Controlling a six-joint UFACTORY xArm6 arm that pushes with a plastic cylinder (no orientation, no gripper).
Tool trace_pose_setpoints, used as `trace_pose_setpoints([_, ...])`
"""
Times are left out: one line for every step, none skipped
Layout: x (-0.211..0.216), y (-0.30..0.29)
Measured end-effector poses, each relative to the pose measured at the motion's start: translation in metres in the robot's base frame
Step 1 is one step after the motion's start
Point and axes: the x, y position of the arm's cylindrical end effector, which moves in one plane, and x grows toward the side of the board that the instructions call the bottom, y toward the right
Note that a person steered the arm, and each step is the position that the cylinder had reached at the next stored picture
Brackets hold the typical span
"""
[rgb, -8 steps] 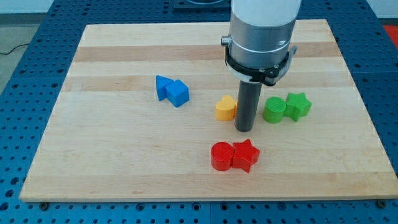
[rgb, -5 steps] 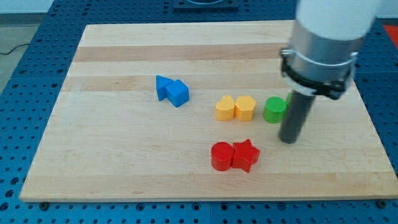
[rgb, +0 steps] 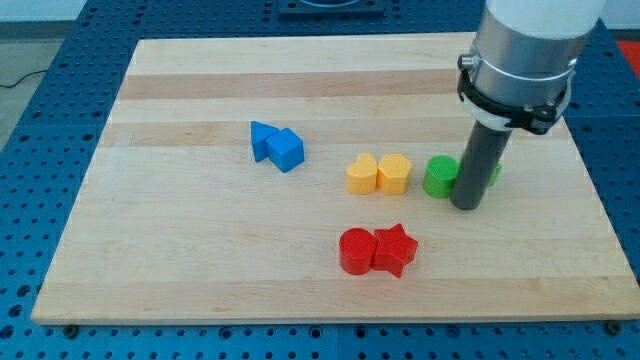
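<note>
Tip (rgb: 467, 207) just beside green cylinder (rgb: 439, 176).

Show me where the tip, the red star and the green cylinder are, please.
my tip (rgb: 467, 206): camera view, very end of the rod.
red star (rgb: 395, 249): camera view, its top face.
green cylinder (rgb: 439, 171): camera view, its top face, beside the rod.

- Two blue blocks, touching, left of centre: a blue angular block (rgb: 263, 139) and a blue cube-like block (rgb: 286, 151).
- Two yellow blocks side by side at centre: a yellow heart-shaped block (rgb: 361, 174) and a yellow blocky one (rgb: 394, 173).
- Two green blocks at right: a green cylinder (rgb: 439, 177) and a second green block (rgb: 494, 172), mostly hidden, shape unclear.
- Two red blocks, lower centre: a red cylinder (rgb: 356, 250) and a red star (rgb: 395, 249).
- One wooden table (rgb: 180, 250).
- One dark rod, one tip (rgb: 467, 205).
</note>
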Motion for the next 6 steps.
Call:
trace_pose_setpoints([0.000,-0.007])
trace_pose_setpoints([0.000,-0.014])
trace_pose_setpoints([-0.001,-0.017])
trace_pose_setpoints([-0.001,-0.017])
trace_pose_setpoints([0.009,-0.019])
trace_pose_setpoints([0.025,-0.038])
